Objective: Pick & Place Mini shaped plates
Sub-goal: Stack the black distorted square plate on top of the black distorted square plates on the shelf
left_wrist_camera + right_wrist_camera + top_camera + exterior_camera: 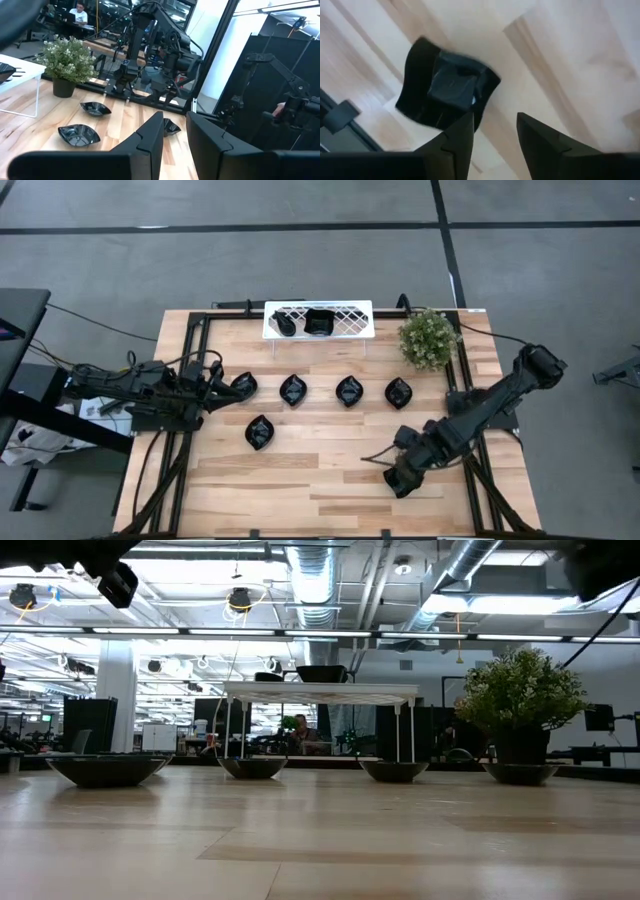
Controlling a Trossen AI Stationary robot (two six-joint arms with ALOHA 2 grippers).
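Dark fingers of the right gripper (495, 117) stand released and apart over the table's (300, 480) near right part. A square black plate (447, 90) lies on the wood just beyond them, its edge touching neither fingertip. The left gripper (175, 117) hovers at the table's left side, its fingers narrowly parted and grasping nothing. Beside it, four mini shaped plates (349, 390) lie in a row, with a fifth plate (260, 431) nearer. Two more plates (320, 322) sit on the white rack (350, 313) beside a potted plant (428, 338).
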